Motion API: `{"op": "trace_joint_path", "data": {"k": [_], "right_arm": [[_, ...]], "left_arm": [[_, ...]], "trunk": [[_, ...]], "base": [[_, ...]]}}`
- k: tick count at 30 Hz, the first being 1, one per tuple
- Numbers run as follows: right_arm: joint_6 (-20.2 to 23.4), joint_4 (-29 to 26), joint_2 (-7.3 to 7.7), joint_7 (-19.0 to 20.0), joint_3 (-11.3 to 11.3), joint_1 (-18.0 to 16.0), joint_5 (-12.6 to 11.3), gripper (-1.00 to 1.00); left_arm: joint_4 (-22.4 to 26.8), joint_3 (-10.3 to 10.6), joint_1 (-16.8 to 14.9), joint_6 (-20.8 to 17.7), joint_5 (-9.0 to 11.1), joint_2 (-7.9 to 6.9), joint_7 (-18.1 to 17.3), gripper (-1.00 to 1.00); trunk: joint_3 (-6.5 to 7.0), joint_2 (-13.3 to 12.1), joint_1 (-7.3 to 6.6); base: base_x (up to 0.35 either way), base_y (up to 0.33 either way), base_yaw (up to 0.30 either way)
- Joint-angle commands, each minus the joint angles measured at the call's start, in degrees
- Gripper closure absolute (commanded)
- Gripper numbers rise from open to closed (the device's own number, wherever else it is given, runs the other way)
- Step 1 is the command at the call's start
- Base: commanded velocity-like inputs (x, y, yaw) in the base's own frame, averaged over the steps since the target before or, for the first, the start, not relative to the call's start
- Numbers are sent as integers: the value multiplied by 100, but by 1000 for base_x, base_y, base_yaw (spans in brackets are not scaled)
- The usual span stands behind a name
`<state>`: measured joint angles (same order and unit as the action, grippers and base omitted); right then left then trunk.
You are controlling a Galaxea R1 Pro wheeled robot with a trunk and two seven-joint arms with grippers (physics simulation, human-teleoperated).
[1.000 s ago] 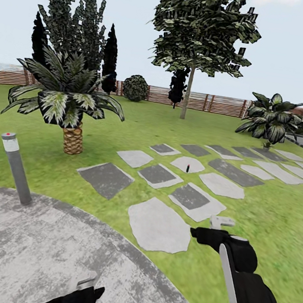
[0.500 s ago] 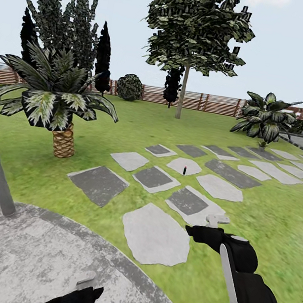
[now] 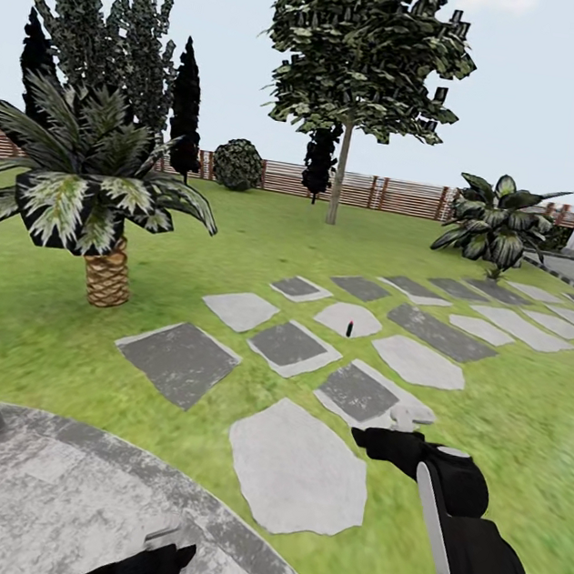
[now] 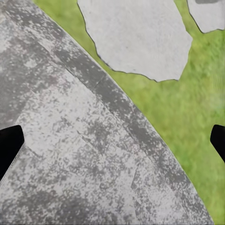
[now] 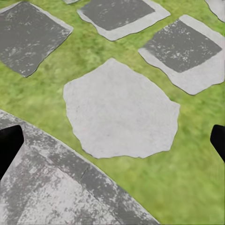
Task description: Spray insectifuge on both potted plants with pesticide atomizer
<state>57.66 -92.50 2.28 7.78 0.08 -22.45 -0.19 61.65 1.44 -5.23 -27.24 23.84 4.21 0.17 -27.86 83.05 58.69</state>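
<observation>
Both your grippers are empty and spread wide: in each wrist view the two dark fingertips sit at opposite edges with nothing between them. In the head view your right gripper is held out low over the lawn, just short of the nearest stepping slabs, and your left gripper hangs low over the round grey paving under you.

You are at the approach step; nothing is picked up yet. The pesticide atomizer appears to be the small dark upright thing standing on a pale stepping slab in the middle of the path, well ahead of your right gripper and slightly to its left. It is too small here to make out label or spray head.

Next, I judge you need to drive forward along the slabs until the bottle is within reach, then lower the right gripper around it.

A broad-leaved plant stands far off at the right by the fence; whether it is potted is not clear. The palm at the left is not your target.
</observation>
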Motion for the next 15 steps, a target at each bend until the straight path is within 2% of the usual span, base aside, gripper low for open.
{"op": "trace_joint_path", "data": {"k": [1,5,11,15], "right_arm": [[26,-5,2,15,1,-5,2,-100],[26,-5,1,13,-6,-11,2,-100],[34,-3,2,13,-7,-14,3,-100],[5,-2,9,23,-12,-14,17,-100]], "left_arm": [[6,-4,-1,-27,26,1,2,-100],[-18,-7,-4,-27,25,2,34,-100],[-37,-19,-4,-19,25,3,44,-100],[46,-49,28,-19,27,-1,44,-100]], "trunk": [[-6,3,3],[-6,3,3],[-6,3,3],[-6,3,3]], "base": [[335,100,-52],[336,49,-144],[337,6,-250],[338,-68,-99]]}}
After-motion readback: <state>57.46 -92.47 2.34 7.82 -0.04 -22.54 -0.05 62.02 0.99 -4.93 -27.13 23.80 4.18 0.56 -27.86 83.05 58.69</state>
